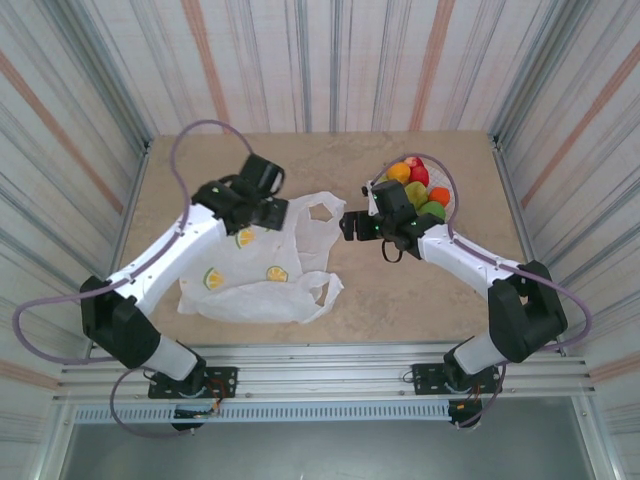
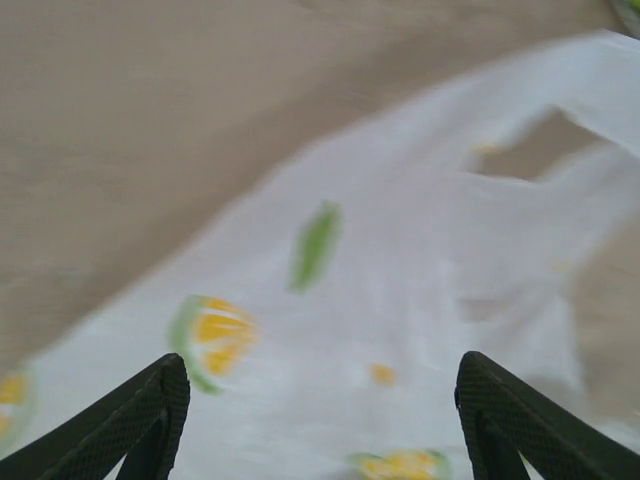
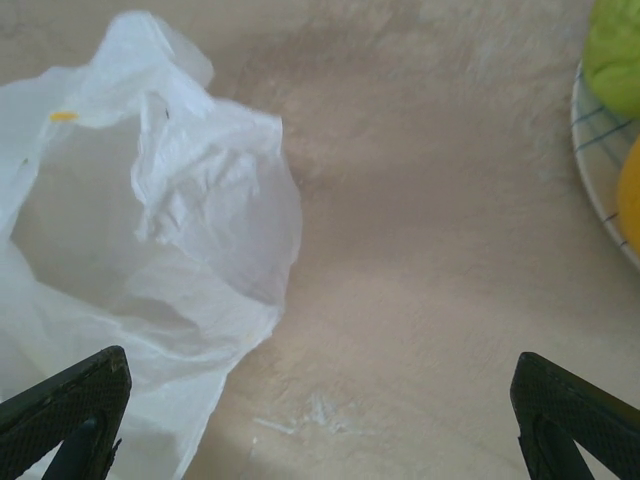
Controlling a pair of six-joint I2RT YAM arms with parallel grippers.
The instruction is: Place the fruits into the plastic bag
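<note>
While fruits [image 1: 420, 185] sit heaped on plate [image 1: 452, 202], far right of bench [image 1: 400, 295]: plastic bag [image 1: 262, 270] flat at centre-left; thin, limp, slippery; likely best taken by loop handle [image 1: 318, 199] or mouth hem. Fruits: light, rounded, apt to roll. Left gripper [image 1: 272, 212] wide, empty, over bag. Right gripper [image 1: 348, 226] wide, empty, beside handle.

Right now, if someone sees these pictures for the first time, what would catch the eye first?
The white plastic bag with lemon prints lies crumpled at the centre-left of the table, the left gripper open above it. At the far right, bright fruits are heaped on a white plate, and the right gripper stands open between bag and plate.
</note>
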